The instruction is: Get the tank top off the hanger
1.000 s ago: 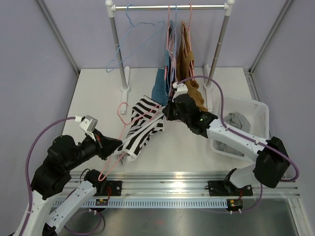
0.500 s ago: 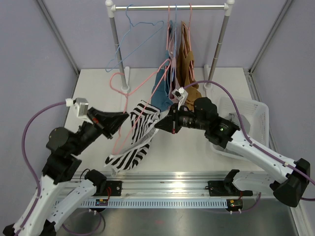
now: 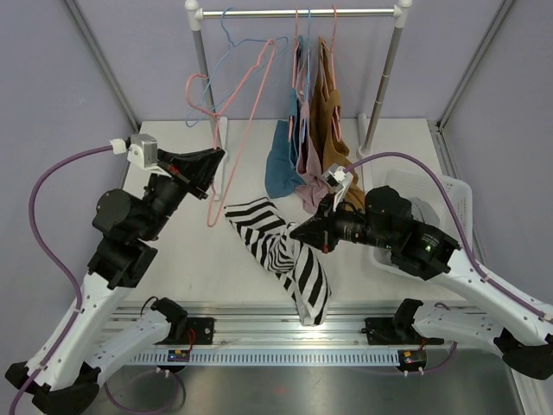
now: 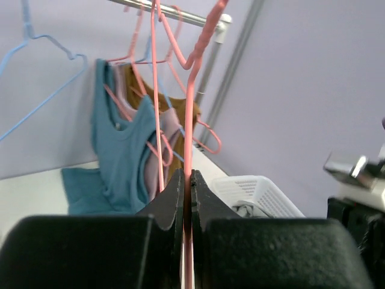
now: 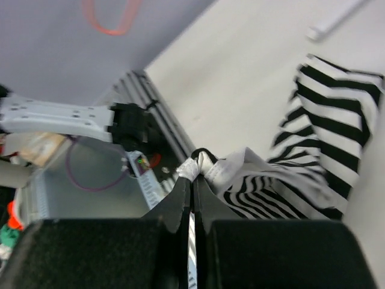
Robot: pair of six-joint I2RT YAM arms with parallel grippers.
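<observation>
The black-and-white striped tank top [image 3: 281, 255] hangs free of the hanger, draped from my right gripper [image 3: 304, 233] down to the table's near edge. My right gripper [image 5: 194, 177] is shut on a bunched strap of the striped top [image 5: 313, 156]. My left gripper [image 3: 218, 157] is shut on the pink hanger [image 3: 242, 112], held raised at the left near the rack. In the left wrist view the pink hanger [image 4: 190, 108] runs straight up between the closed jaws of the left gripper [image 4: 187, 180]. The hanger is bare.
A clothes rack [image 3: 298, 13] at the back holds a blue hanger [image 3: 226, 69] and teal, pink and brown tops [image 3: 311, 130]. A white basket [image 3: 441, 203] with grey cloth stands at the right. The rack's left post stands close to the left gripper.
My left gripper has lifted the pink hanger up and back toward the rack. The striped top has come off it. My right gripper has pulled the top forward.
</observation>
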